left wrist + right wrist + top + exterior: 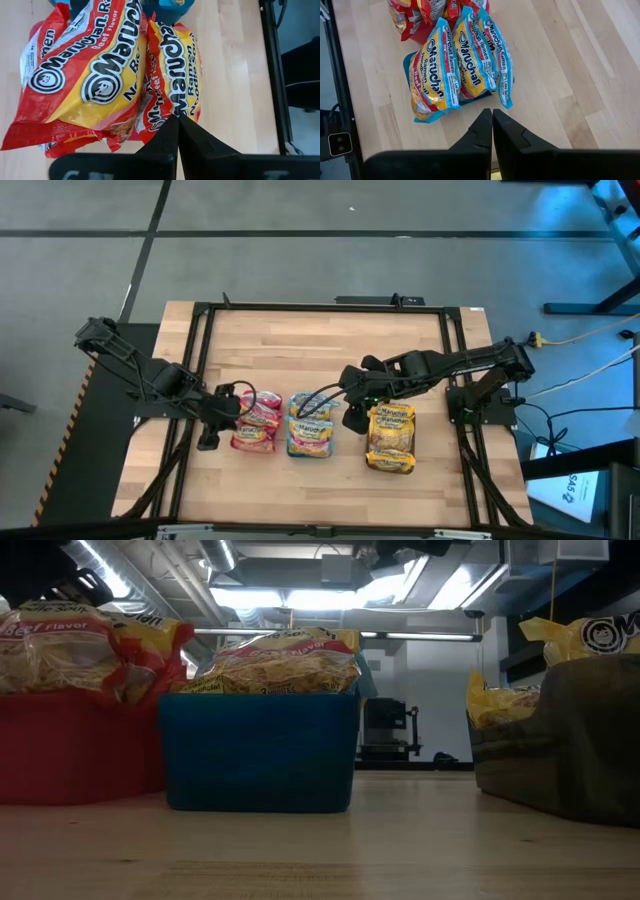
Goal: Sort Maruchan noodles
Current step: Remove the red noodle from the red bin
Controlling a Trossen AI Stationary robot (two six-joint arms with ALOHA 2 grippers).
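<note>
Worktop (420, 350): pale wood inside a dark frame; the far half is bare, and a bare strip runs along the near edge in front of the trays.
Gaps: the red and blue trays stand just beside each other; the dark grey tray stands apart to their right, with bare wood between.
Red tray (70, 755): leftmost, heaped with red Maruchan noodles (90, 75), the packets spilling past its rim.
Blue tray (260, 750): middle, holding blue-edged Maruchan packets (465, 60) piled above the rim.
Dark grey tray (570, 740): rightmost, holding yellow Maruchan packets (391, 435).
Left end effector (208, 442): fingers closed together, holding nothing, at the near left corner of the red tray.
Right end effector (352, 421): fingers shut, empty, over the gap between the blue and grey trays, just beside the yellow pile.
In the way: the right arm (450, 365) reaches across the worktop's right half from the right edge; the left arm (140, 370) enters over the left frame rail.
</note>
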